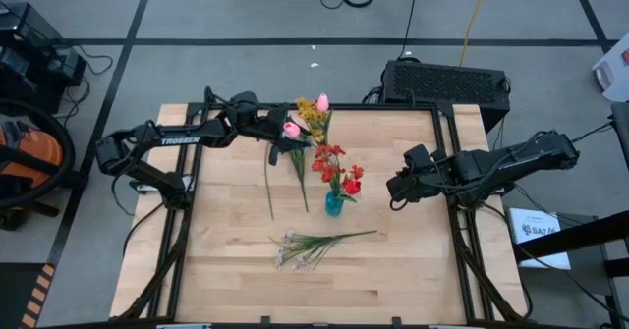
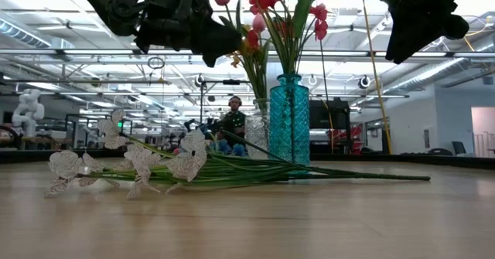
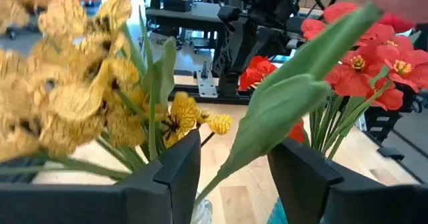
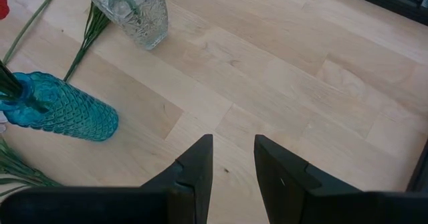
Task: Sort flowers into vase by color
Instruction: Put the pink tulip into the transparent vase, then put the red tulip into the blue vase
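Pale wood worktop [image 1: 393,260] under you, and your left hand [image 1: 291,142] is up over the far middle, right beside the pink tulip [image 1: 291,130]. Look at the left wrist view — its two dark fingers [image 3: 180,167] stand spread, and a green tulip stem with its leaf [image 3: 281,110] runs up through the gap without either finger pressing on it. Yellow spray [image 3: 73,83] crowds in close on one side, red blooms [image 3: 368,57] on the other.

From above, you've got the yellow spray and a second pink tulip [image 1: 322,102] standing in the clear glass vase [image 4: 134,10] toward the far edge. Red flowers sit upright in the blue vase [image 1: 334,203] near the middle. Two loose green stems [image 1: 285,177] lie on the wood just left of that blue vase.

White spray [image 1: 305,246] — flat on the worktop, nearer the front, blooms pointing left.

Your right hand [image 1: 398,187] hangs above the worktop to the right of the blue vase, well apart from it; its fingers [image 4: 200,160] are parted a little, with nothing between them.
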`<action>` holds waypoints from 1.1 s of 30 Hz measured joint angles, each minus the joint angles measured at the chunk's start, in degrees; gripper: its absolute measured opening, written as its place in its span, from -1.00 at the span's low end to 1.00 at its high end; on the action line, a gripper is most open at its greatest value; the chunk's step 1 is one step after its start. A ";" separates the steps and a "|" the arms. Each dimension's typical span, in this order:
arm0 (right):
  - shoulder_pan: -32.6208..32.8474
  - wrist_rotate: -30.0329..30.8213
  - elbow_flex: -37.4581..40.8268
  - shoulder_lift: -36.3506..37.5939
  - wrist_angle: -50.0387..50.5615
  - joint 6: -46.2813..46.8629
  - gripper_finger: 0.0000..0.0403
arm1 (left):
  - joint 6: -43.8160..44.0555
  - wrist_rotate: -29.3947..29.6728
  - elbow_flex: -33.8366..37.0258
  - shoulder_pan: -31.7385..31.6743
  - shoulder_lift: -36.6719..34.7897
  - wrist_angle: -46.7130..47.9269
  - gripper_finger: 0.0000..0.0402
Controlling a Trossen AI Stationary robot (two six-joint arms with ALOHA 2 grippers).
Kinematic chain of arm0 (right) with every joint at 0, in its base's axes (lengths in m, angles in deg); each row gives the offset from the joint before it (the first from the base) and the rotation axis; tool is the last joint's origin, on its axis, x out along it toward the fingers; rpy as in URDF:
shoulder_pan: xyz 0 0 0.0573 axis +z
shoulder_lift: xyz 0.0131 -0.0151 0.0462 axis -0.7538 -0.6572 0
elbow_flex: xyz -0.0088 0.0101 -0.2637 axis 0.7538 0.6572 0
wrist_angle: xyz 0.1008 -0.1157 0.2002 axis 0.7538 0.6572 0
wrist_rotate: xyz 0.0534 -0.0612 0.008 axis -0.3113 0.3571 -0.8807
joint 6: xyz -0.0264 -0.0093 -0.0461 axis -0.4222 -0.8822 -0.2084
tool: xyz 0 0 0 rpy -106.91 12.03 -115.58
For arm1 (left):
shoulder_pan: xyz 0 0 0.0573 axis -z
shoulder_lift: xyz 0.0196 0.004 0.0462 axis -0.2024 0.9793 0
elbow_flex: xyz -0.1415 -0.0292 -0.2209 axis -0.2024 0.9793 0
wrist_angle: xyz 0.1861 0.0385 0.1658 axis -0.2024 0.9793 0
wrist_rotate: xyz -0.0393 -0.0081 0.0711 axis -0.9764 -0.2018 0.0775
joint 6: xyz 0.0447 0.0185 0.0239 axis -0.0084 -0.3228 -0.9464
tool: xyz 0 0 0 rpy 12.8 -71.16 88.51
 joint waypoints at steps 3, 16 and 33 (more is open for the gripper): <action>0.01 0.00 0.00 0.00 0.00 0.01 -0.49 | 0.46 3.53 0.00 0.00 -0.44 1.83 -0.12; -0.02 -0.20 -0.01 0.00 0.08 -0.22 -0.49 | -1.58 8.88 -4.11 0.00 -4.74 17.68 -0.12; -0.02 2.68 0.00 0.00 0.11 -0.44 -0.49 | -2.65 17.21 -4.46 -0.07 -7.19 30.13 -0.12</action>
